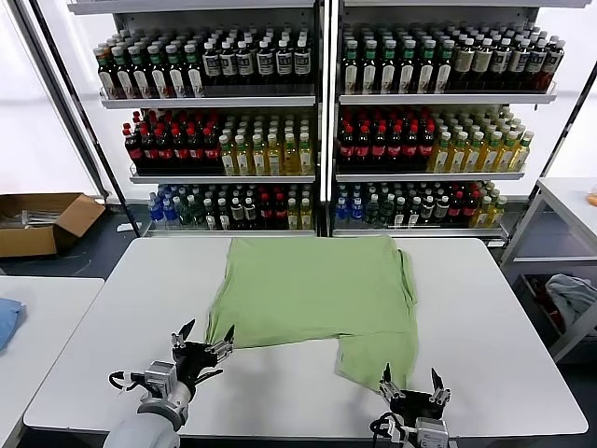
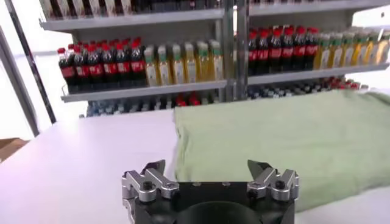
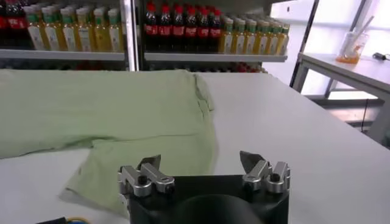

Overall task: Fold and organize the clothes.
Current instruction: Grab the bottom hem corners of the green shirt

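Light green polo shirt lies spread on the white desk, soft cotton with a matte, faintly wrinkled surface. Its body forms a broad, roughly rectangular panel, with its far edge straight and parallel to the desk's far side. One sleeve juts toward the robot at the near right as a blunt flap; along the right edge the fabric bunches into a low ridge. No print or buttons show on the upper face. The desk top is smooth, with rounded corners.

Left hand hovers at the shirt's near left corner, its dark, pointed fingers spread wide and holding nothing; whether a fingertip touches the hem I cannot tell. In the left wrist view the left hand shows metal finger links with black tips, the cloth lying flat just beyond. Right hand sits at the desk's near edge just beside the sleeve flap, its fingers also splayed wide and empty. The right wrist view shows the right hand with the sleeve's rounded end beneath and ahead.

Behind the desk stand metal shelves packed with rows of bottles with red, yellow and white caps. An open cardboard box rests on the floor at far left.
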